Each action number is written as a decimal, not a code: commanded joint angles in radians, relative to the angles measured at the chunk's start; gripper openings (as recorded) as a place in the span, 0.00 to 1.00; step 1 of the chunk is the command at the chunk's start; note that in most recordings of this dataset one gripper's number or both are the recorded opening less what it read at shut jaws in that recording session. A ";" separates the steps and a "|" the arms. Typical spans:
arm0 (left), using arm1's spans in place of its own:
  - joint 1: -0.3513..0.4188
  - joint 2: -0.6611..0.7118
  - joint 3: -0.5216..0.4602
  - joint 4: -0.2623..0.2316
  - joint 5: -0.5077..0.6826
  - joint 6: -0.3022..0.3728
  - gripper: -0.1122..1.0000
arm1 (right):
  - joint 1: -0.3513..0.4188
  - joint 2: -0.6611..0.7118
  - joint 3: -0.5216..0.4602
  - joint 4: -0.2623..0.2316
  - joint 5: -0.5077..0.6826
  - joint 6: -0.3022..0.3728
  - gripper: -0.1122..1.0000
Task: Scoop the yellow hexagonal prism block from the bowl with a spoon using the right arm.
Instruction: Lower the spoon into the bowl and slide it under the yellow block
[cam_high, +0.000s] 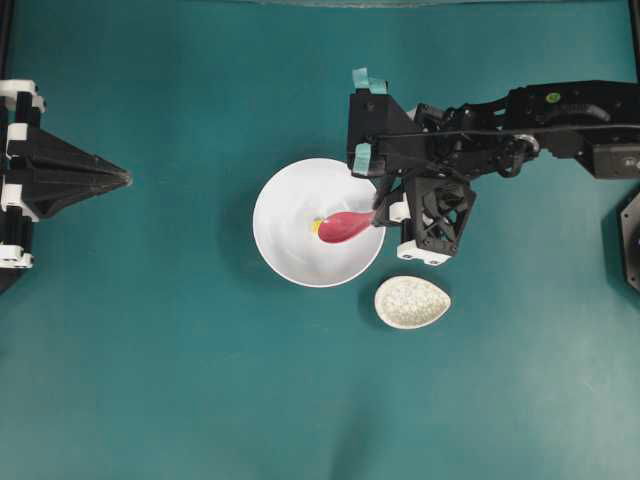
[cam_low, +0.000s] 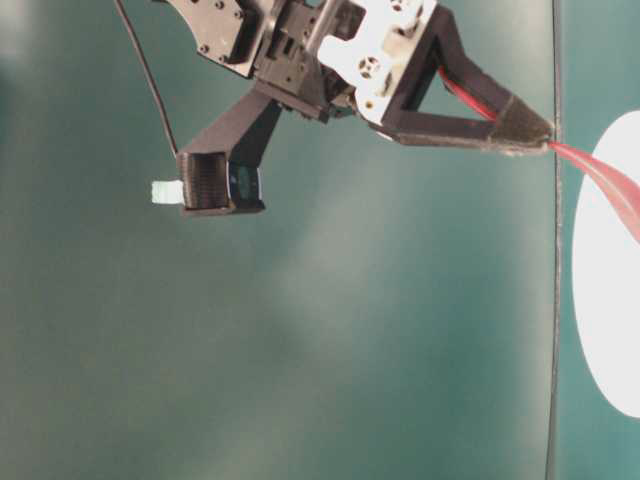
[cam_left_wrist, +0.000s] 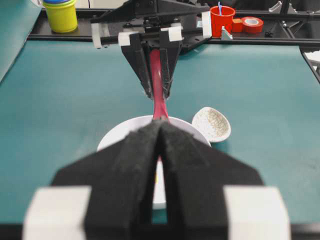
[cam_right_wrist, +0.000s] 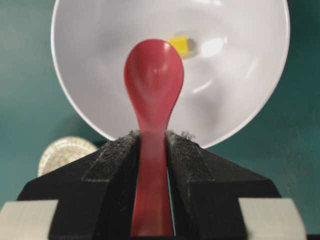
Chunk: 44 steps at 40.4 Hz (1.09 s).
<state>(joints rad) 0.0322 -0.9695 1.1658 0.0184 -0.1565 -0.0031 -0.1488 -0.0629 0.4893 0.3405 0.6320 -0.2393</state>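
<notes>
A teal surface (cam_high: 150, 380) carries everything, and the white bowl (cam_high: 290, 255) near its middle serves as the landmark. The right arm (cam_high: 520, 125) reaches in from the bowl's right side, and its gripper (cam_right_wrist: 152, 142) hangs over the bowl's right rim with the fingers (cam_right_wrist: 112, 165) clamped on the handle of the pink-red spoon (cam_right_wrist: 152, 85). The left arm's gripper (cam_left_wrist: 159, 131) sits well to the left of the bowl, its fingers pressed together with nothing between them. A small speckled dish (cam_high: 412, 302) lies just beside the bowl, to its lower right in the overhead view. The spoon's scoop is inside the bowl, hollow side up, pointing toward the bowl's centre. The yellow block (cam_right_wrist: 179, 46) lies on the bowl's floor at the tip of the scoop, not yet in it.
</notes>
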 joint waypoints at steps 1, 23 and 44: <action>0.003 0.003 -0.026 0.003 -0.002 -0.002 0.10 | -0.009 -0.011 -0.020 -0.006 0.000 0.005 0.32; 0.003 -0.002 -0.026 0.003 0.009 0.002 0.10 | -0.014 0.058 -0.020 -0.038 -0.011 0.012 0.32; 0.003 -0.002 -0.028 0.003 0.009 0.008 0.10 | -0.014 0.100 -0.025 -0.040 -0.084 0.011 0.32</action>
<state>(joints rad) 0.0337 -0.9741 1.1658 0.0184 -0.1427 0.0015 -0.1611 0.0460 0.4893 0.3022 0.5645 -0.2286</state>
